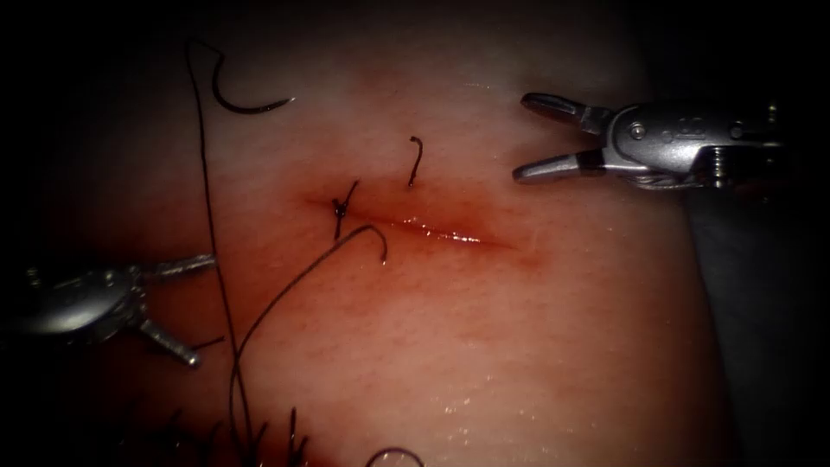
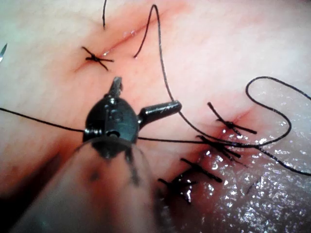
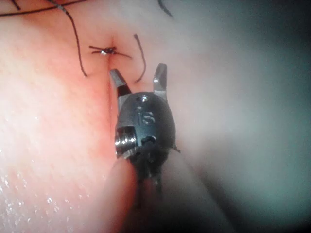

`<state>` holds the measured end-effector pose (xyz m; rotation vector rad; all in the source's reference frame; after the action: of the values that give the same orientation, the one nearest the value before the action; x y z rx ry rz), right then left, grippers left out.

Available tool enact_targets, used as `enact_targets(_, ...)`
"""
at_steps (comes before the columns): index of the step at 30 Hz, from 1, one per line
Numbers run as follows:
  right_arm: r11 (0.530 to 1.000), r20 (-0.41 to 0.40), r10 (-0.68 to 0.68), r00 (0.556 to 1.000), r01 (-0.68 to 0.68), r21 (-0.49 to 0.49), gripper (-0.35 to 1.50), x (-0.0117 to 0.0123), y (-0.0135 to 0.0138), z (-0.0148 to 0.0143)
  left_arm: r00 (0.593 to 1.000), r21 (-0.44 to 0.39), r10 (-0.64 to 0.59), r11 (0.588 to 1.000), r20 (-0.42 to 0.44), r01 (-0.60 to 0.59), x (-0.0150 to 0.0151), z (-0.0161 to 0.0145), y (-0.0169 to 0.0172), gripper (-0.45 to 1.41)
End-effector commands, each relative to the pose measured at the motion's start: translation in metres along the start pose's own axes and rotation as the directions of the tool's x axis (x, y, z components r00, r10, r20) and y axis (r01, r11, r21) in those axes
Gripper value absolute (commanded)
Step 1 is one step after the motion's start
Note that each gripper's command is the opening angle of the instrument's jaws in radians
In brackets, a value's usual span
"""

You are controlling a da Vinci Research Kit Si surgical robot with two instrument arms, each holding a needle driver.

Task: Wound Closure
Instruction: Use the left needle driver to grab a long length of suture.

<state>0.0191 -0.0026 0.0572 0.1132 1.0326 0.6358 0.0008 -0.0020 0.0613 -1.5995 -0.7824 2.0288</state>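
- The cut [image 1: 432, 232] runs across the middle of the tissue [image 1: 519, 346], glistening with red fluid [image 1: 450, 235] along its line; I take the cut as the landmark for every place below.
- The knot [image 1: 339, 207] sits at the left end of the cut, two short thread tails sticking out of it; the left wrist view shows it as a small dark cross [image 2: 97, 59].
- The needle [image 1: 251, 105] lies free on the tissue, well up and to the left of the cut, its curve open upward; neither tool holds it and it is not in the tissue.
- The thread [image 1: 216, 259] trails down from the needle's end past the left of the cut; a second strand arcs up to just below the cut's left end; a short hooked piece stands just above the cut.
- The left end effector [image 1: 186, 307] rests well left of and below the cut; its jaws are spread wide and hold nothing.
- The right end effector [image 1: 540, 138] hovers above and to the right of the cut; jaws wide apart, empty.
- The right tool's wrist body bears the number 16 [image 3: 146, 116] in the right wrist view.
- Further finished stitches [image 2: 214, 145] show in the left wrist view, beside the left tool.
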Motion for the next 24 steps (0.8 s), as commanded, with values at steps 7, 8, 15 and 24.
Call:
enact_targets(7, 0.999, 0.013, 0.044, 0.999, -0.044, 0.007, 1.03, -0.0013, -0.0008, 0.0011, 0.99, 0.058, -0.137, 0.989, 0.025, 0.136, -0.0018, 0.0028, 0.0008, 0.66)
enact_targets(8, 0.999, 0.015, 0.047, 0.999, -0.047, 0.006, 1.01, -0.0016, -0.001, 0.0012, 0.967, 0.085, -0.25, 0.966, 0.042, 0.245, -0.0026, 0.0031, 0.0009, 0.66)
enact_targets(15, 0.999, 0.021, 0.04, 0.999, -0.04, 0.006, 1.0, -0.0021, -0.0012, 0.0014, 0.89, 0.074, -0.453, 0.891, 0.05, 0.449, -0.003, 0.0037, 0.0022, 0.66)
enact_targets(24, 1.0, 0.02, 0.025, 0.999, -0.025, 0.005, 1.08, -0.0025, -0.0027, 0.0017, 0.826, 0.048, -0.56, 0.828, 0.063, 0.558, -0.0035, 0.0046, 0.0014, -0.45)
